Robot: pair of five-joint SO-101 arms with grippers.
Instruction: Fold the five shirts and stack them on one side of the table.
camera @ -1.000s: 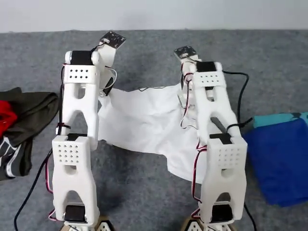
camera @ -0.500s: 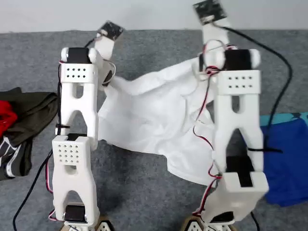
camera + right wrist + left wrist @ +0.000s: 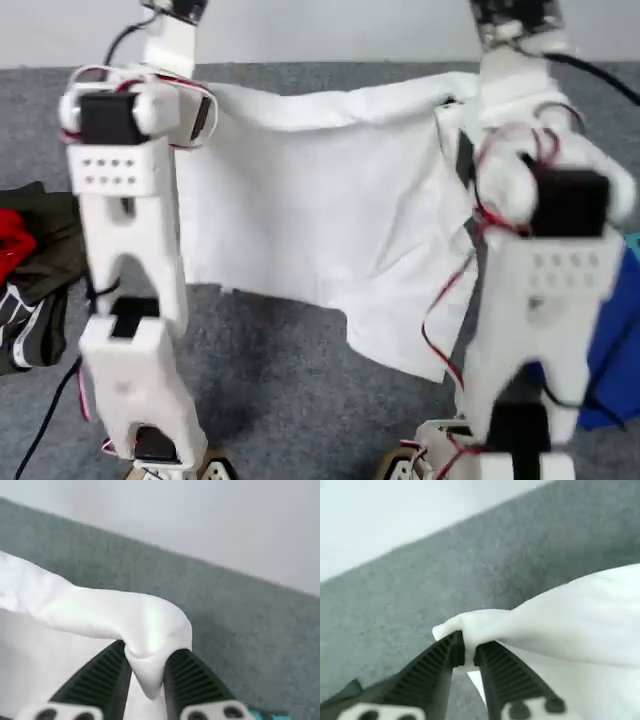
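A white shirt (image 3: 320,200) hangs stretched between my two arms, its far edge lifted off the grey table and its near part trailing on the cloth. The left arm (image 3: 115,170) stands at the shirt's left corner and the right arm (image 3: 545,230) at its right corner. My left gripper (image 3: 467,647) is shut on a bunched fold of the white shirt (image 3: 570,625). Likewise the right gripper (image 3: 147,665) is shut on a rolled edge of the shirt (image 3: 100,610).
A heap of dark and red garments (image 3: 40,250) lies at the table's left edge. A folded blue shirt (image 3: 615,340) lies at the right edge, partly behind the right arm. Bare grey table covering (image 3: 280,400) shows between the arm bases. A white wall (image 3: 320,30) borders the far side.
Both arms rose and drew apart, the right one first. The shirt's far edge went up with them and the crumpled cloth spread out wide.
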